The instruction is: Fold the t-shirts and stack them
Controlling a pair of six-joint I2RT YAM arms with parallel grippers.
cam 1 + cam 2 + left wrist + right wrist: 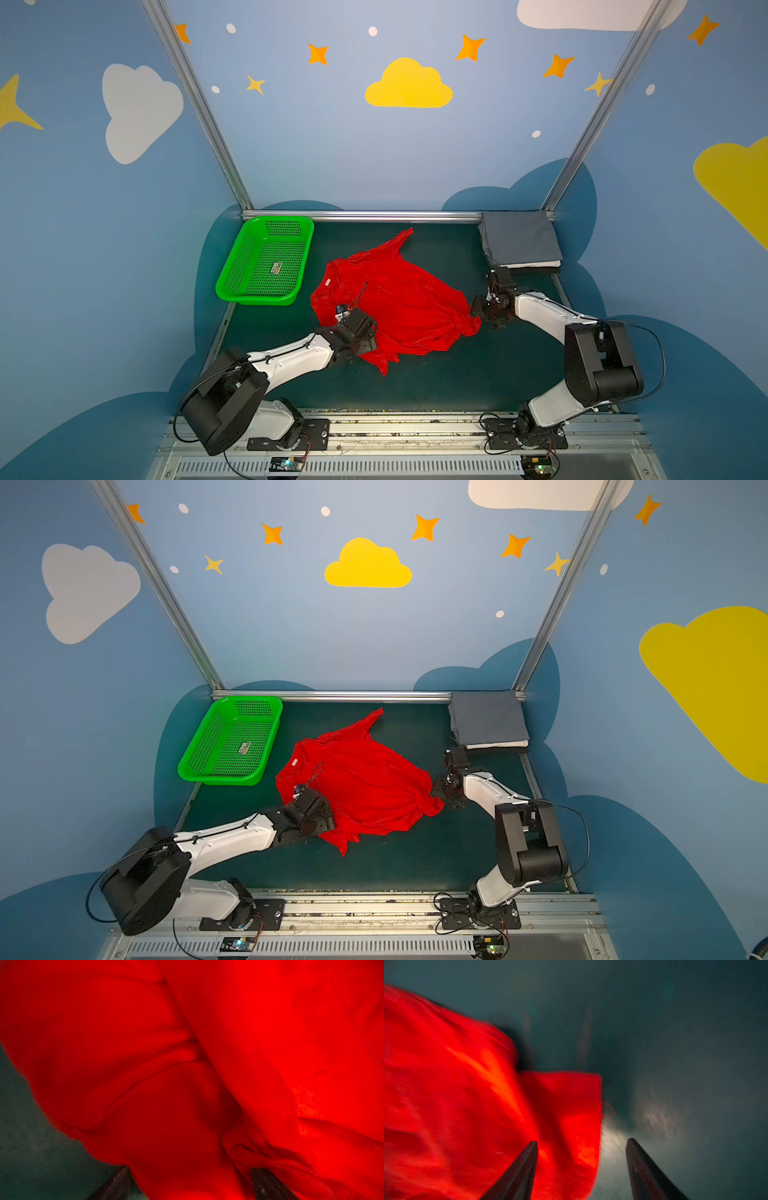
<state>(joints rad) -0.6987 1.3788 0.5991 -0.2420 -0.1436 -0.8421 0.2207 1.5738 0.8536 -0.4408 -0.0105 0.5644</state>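
ok so the red t-shirt is lying crumpled and spread out around the middle of the dark green mat in both top views. It's not folded at all. One sleeve pokes toward the upper middle of the frame, and the little white neck label shows at the shirt's left end.

The left gripper sits on the shirt's lower left part. In the left wrist view its two dark fingers stand wide apart, so it's open, with wrinkled red cloth filling nearly the whole frame and bunched between them. Nothing looks pinched.

The right gripper is right at the shirt's right-hand corner. The right wrist view is blurry, but you can see the fingers spread with a clear gap, so the right gripper is open too. A flap of red cloth lies across one finger and partly into the gap, and bare mat shows by the other finger.

The stack of folded shirts is in the far right corner of the mat, just above the right gripper in frame. It has the grey shirt on top, a white shirt under it and a thin black shirt edge at the bottom.

The green basket sits at the far left of the mat, near the shirt's collar end but apart from it
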